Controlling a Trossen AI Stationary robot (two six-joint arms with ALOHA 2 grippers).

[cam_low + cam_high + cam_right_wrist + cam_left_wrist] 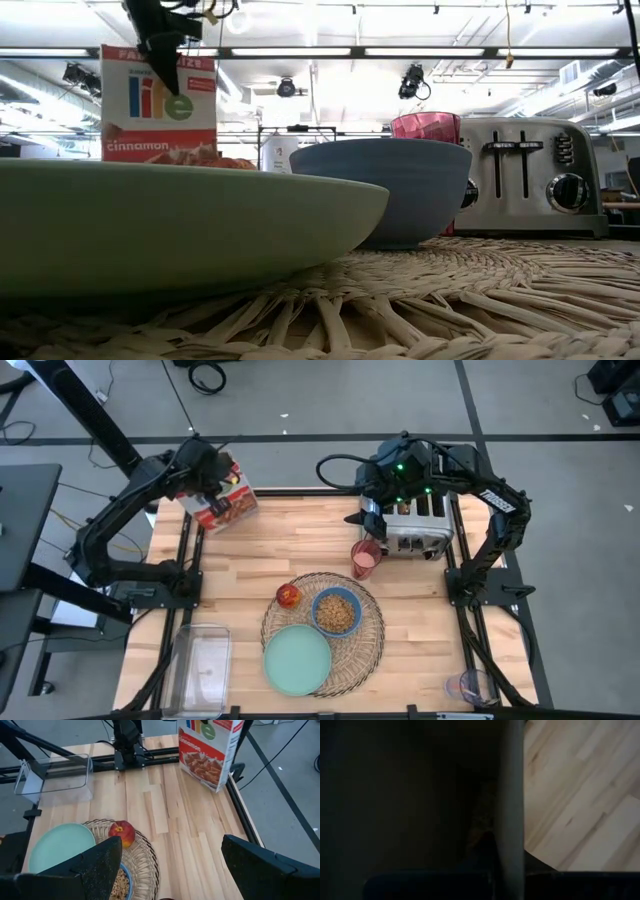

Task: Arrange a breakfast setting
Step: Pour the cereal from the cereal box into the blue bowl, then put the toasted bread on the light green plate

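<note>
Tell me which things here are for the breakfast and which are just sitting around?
For the breakfast: straw placemat, mint-green plate, blue bowl holding cereal, pink cup, red apple.

Just sitting around: chrome toaster, clear plastic bin. The cereal box is at the left gripper.

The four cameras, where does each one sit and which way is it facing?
High: overhead, straight down on table, both arms.
Low: at tabletop, level past plate, bowl to toaster; left tool on cereal box.
Left wrist: pressed against the box, table beyond.
Right wrist: above the toaster end, across table; open right tool.
Shared: box, in every view.
</note>
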